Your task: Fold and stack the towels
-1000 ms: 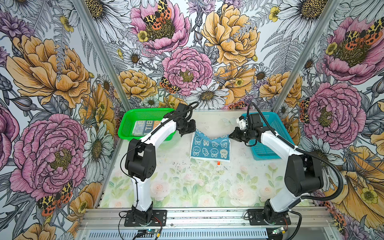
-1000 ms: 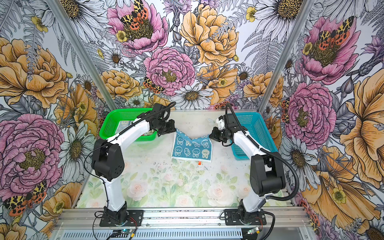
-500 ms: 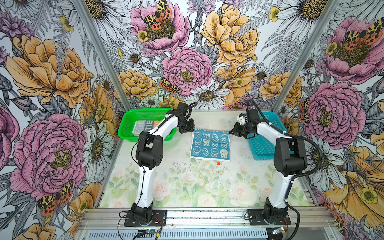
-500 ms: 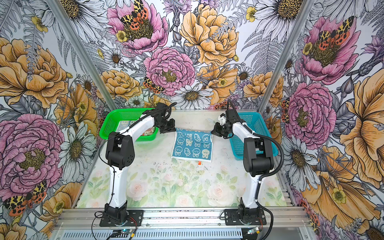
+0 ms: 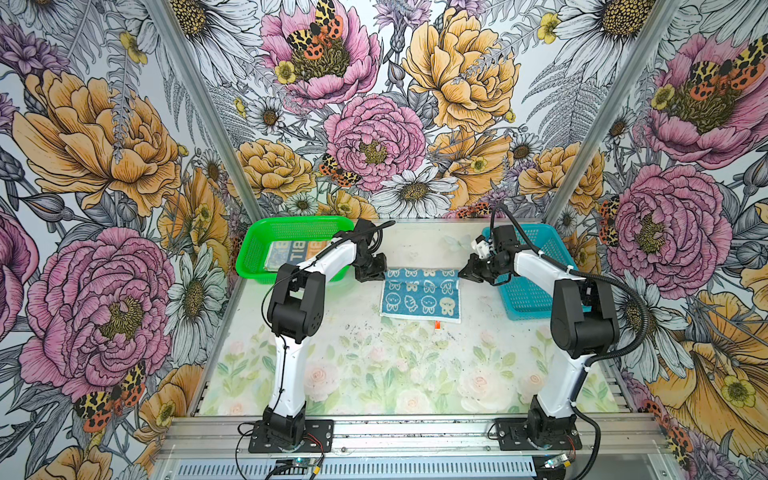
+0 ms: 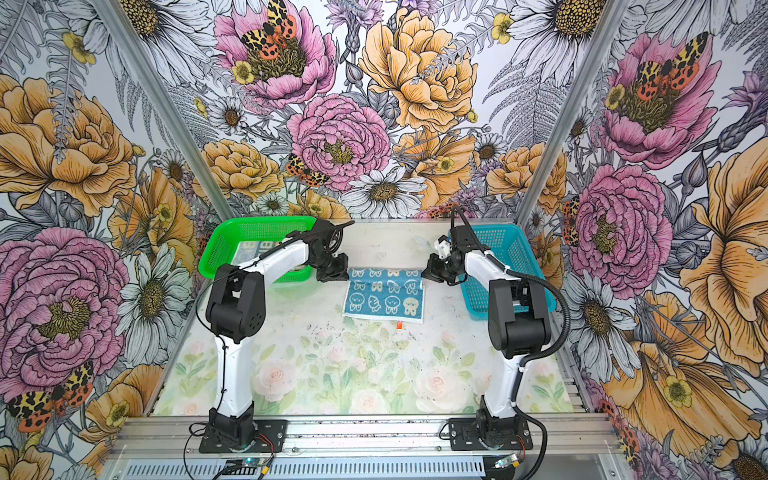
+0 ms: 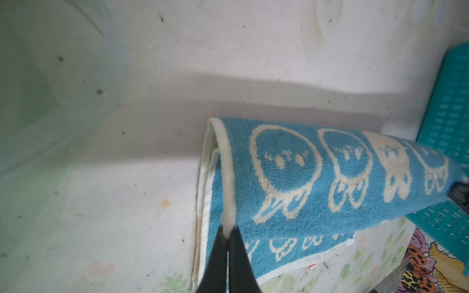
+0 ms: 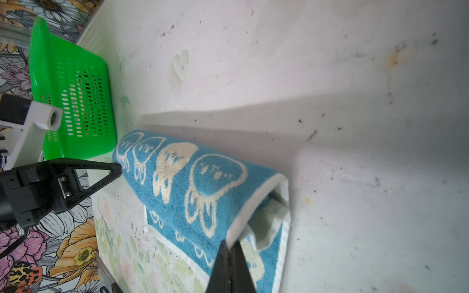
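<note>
While both claws hold its far edge, item 1, blue towel, sits on the table btwn the two baskets: near half flat, far edge lifted and curled over toward the front, orange tag poking out at the near edge; left gripper: jaws pinched tight on the towel's white hem at the far-left corner, clear in left wrist view; right gripper: likewise clamped on the hem at the far-right corner, w/ some cream backing bunched just inside the fold; item 2, green basket, far left: holds folded printed cloth, prob. towel(s) already done, count unclear, arm in the way; item 3, blue basket, far right: no towel seen in the part that shows; step, est.: first fold, far edge being brought over to the near edge, task approx. mid-way at best; risks: (a) grips are thin, hem only, so a tug or uneven pace btwn arms could slip one corner, giving a skewed fold; (b) near half is unpinned, may drag forward w/ the pull, so edges won't meet; (c) bunched backing at right corner could get trapped, giving a lumpy layer that stacks badly; (d) letting go too high, edge may flop back or land crooked
</note>
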`<state>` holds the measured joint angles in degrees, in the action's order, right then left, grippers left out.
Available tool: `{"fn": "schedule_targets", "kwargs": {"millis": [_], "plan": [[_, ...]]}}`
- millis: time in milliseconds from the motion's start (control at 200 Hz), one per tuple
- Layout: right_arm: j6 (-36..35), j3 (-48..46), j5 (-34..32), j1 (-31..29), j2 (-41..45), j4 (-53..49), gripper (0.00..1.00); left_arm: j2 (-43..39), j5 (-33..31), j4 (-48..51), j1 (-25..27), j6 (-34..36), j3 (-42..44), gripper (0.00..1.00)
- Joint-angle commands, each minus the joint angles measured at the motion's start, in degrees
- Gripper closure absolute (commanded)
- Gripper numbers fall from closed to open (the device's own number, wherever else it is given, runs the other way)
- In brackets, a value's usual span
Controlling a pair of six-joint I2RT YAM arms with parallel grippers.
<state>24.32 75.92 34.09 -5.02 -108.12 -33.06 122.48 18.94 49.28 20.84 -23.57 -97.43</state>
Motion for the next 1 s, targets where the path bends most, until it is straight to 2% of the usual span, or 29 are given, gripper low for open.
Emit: {"fn": "schedule_targets", "kwargs": {"millis": [0,420,771,996], "plan": [[-1.4,-3.1,-1.5,-0.5,3.9,-0.4,1.00,-5.2,-0.7,-1.6,0.8,0.6,3.2,1.00],[-1.7,-12.1,-2.9,-1.6,11.4,-0.3,0.98,-11.3,-1.4,-3.1,2.0,0.3,12.1,1.00],[-1.3,-19.6,-4.5,-3.9,13.9,1.6,0.99,-15.4,-0.9,-7.7,4.3,-1.8,22.6,1.00],[-1.1,-21.0,-4.9,-3.9,15.8,2.1,1.00,-17.6,-0.8,-8.0,3.9,-2.3,23.2,1.00]]}}
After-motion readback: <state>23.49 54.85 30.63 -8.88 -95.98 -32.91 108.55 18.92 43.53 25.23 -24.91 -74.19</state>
